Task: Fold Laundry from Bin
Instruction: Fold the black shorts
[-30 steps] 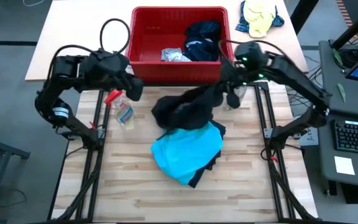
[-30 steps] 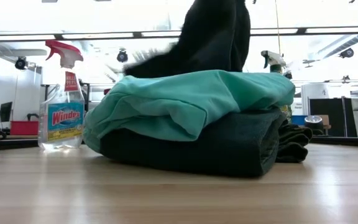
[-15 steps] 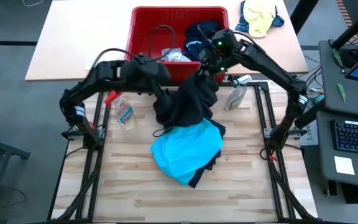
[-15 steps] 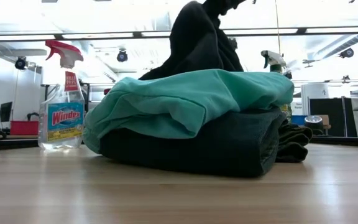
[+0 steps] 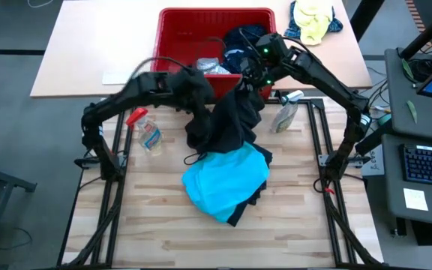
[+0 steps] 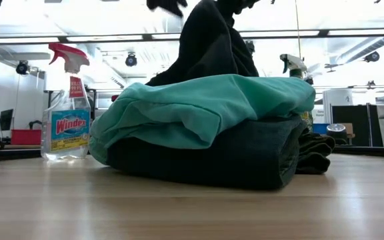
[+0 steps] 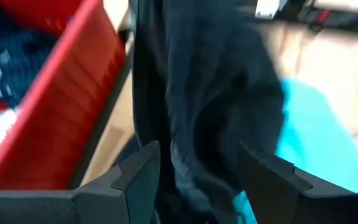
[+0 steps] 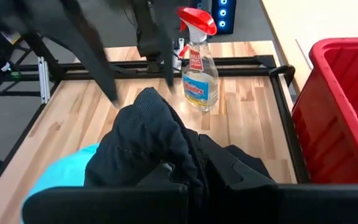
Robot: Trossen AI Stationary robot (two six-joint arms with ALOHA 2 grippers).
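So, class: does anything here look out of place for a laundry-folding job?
Yes: two spray bottles, one left and one right of the folded pile, and a yellow-and-blue cloth bundle beside the red bin.

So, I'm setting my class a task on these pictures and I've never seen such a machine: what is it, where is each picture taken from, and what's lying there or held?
It is a robot with two dark arms at a wooden table. One camera looks straight down, one sits at tabletop height, and one rides on each wrist. The right gripper, shut, holds up a black garment by the red bin. The left gripper is open beside that cloth. Below lies a turquoise garment on a dark one. Two spray bottles stand nearby.
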